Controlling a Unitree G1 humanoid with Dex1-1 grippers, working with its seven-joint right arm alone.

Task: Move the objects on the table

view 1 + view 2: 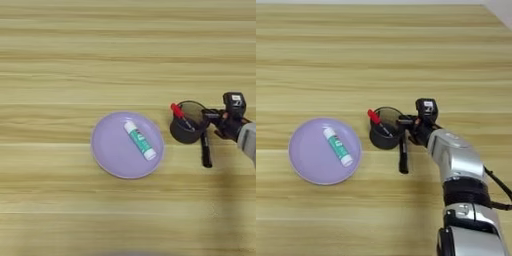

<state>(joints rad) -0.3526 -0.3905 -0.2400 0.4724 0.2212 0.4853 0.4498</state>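
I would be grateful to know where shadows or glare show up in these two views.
Left eye view: a soft dark shadow on the light wood-grain table below the silver forearm, right of the thick black marker. Right eye view: bright highlights on the forearm; the round lilac plate shows no strong glare.

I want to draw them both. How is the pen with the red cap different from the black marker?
The red-capped pen is thinner and stands tilted in the black mesh pen cup, while the black marker is thicker and is held in the gripper above the table, just right of the cup. The pen ends in red; the marker looks black all over. Both have black bodies.
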